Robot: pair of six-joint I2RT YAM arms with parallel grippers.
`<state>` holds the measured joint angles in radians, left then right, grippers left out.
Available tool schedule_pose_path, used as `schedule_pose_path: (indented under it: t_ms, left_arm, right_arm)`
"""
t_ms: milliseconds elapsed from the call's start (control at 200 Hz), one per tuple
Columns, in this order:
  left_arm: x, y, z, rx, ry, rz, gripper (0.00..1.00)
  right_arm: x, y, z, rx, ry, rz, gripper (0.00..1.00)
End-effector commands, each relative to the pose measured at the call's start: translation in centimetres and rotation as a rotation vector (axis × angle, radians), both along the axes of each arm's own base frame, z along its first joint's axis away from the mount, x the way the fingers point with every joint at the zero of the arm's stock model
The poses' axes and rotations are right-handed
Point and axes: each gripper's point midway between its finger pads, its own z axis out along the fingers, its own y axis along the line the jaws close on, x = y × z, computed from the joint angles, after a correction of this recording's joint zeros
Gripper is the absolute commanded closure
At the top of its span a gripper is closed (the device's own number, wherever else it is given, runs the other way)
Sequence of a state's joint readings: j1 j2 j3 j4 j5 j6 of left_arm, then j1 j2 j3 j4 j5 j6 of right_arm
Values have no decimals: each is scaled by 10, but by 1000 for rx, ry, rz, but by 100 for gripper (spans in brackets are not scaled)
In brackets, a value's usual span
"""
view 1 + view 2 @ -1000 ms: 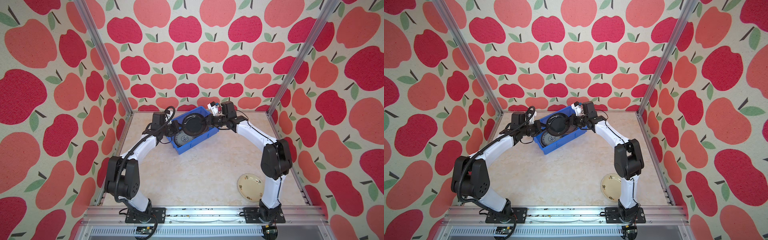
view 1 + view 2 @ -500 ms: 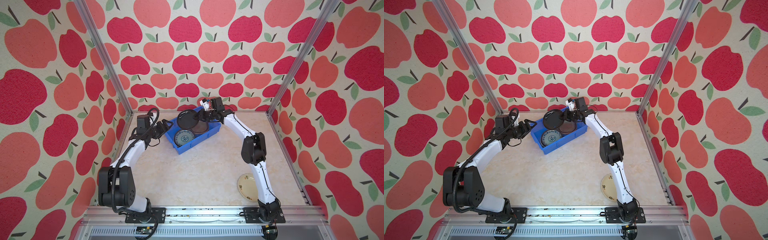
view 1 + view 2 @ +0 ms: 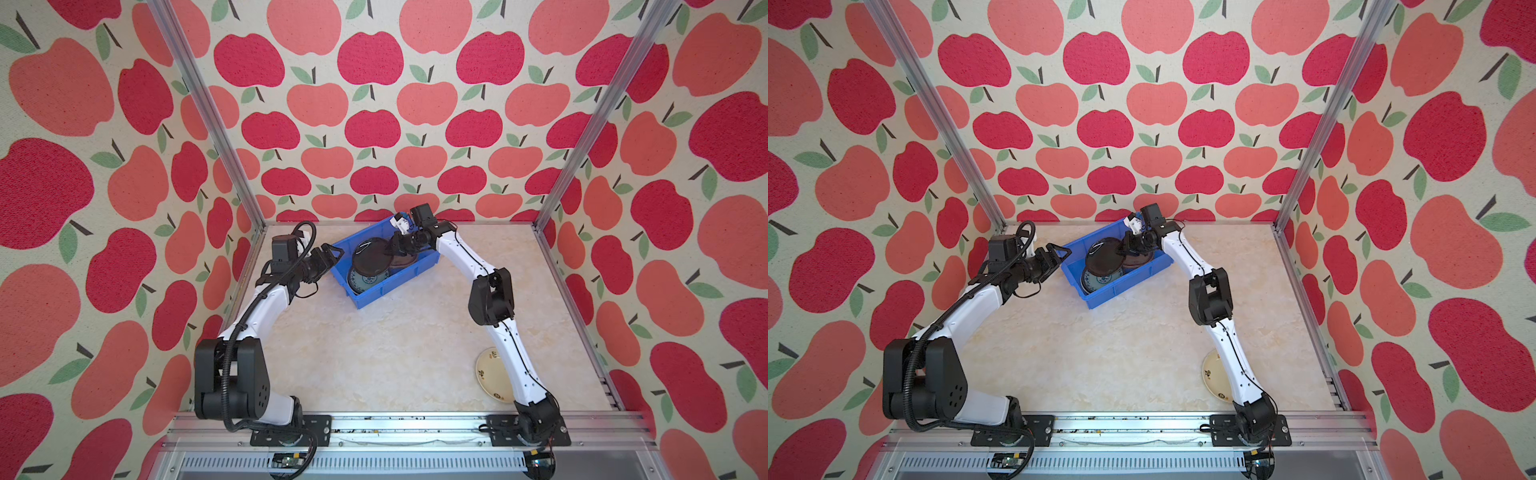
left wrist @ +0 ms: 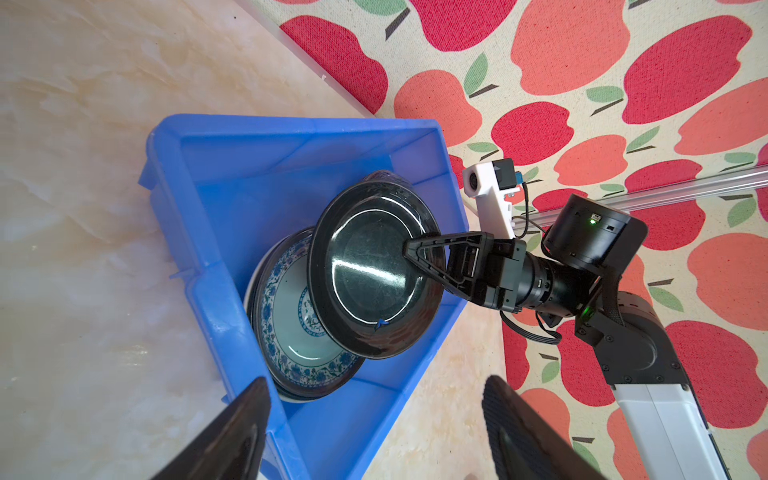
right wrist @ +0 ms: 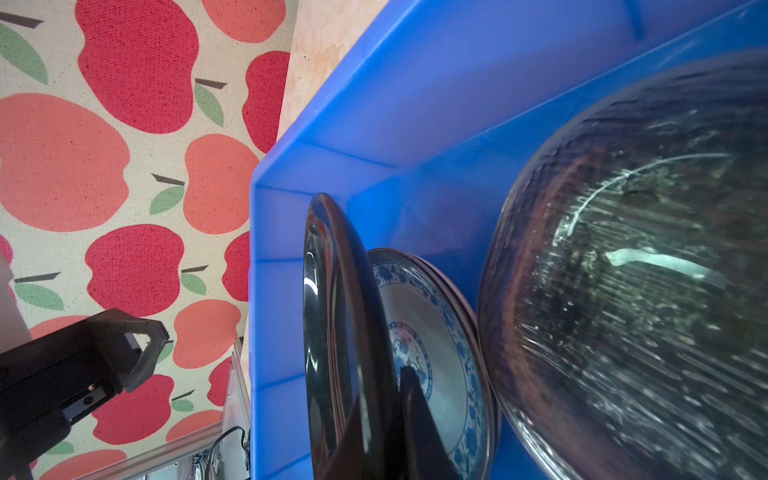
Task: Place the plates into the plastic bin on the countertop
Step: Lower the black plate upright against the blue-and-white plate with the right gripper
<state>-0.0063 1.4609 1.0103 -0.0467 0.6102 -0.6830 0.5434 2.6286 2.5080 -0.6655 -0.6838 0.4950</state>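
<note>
1. Jaws of the right gripper [image 4: 409,249] are clamping the rim of the black plate [image 4: 374,270]. The left gripper [image 3: 334,254] is hanging just beside the bin [image 3: 374,297], jaws gaping and gripping nothing.
2. The black plate is hovering tilted over the bin's half nearer the left gripper. Its pinched edge is facing the right arm [image 3: 461,257], and its free edge is dipping toward the blue plate [image 4: 291,332] lying flat beneath. I cannot tell whether the two are touching.
3. Glass plates [image 5: 623,291] are sitting in the bin's other half, just under the right gripper.
4. One cream plate [image 3: 492,374] is lying out on the countertop [image 3: 395,345], close by the right arm's base and well apart from the bin.
5. As I'm reading it, the coming move is turning on that tilt. The black plate is reaching straight out from the fingertips across the blue plate, so the wrist is needing to sink and level before the jaws let go.
6. For the cream plate, the right arm is looking much the nearer.
</note>
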Motion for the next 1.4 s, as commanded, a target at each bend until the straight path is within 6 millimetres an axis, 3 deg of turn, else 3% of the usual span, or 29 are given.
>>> schedule_pose_path:
  t_ms: [0,175,350,485,565,710,991,1396]
  left_arm:
    - [3,2,-7,6,-2,-2,18]
    - [4,2,-15,9,13,-5,17]
    - [5,2,-18,2,12,-2,17]
    - [6,0,-19,-7,15,-5,17]
    - [7,0,-19,-8,13,-7,17]
    - [8,-3,-20,-13,14,-13,17]
    - [10,-14,-20,-20,8,-39,17]
    - [9,-15,-17,4,-2,-45,17]
  right_arm:
    - [-12,7,-2,4,-13,71,100]
    - [-23,16,-18,-20,3,100,100]
    - [-29,24,-21,-30,0,113,100]
    - [-26,20,-24,-68,-13,89,79]
    - [-24,17,-23,-95,-26,78,75]
    - [-20,9,-15,-142,-73,55,58]
    - [-17,-4,0,-236,-160,41,52]
    - [-16,-15,16,-314,-220,2,51]
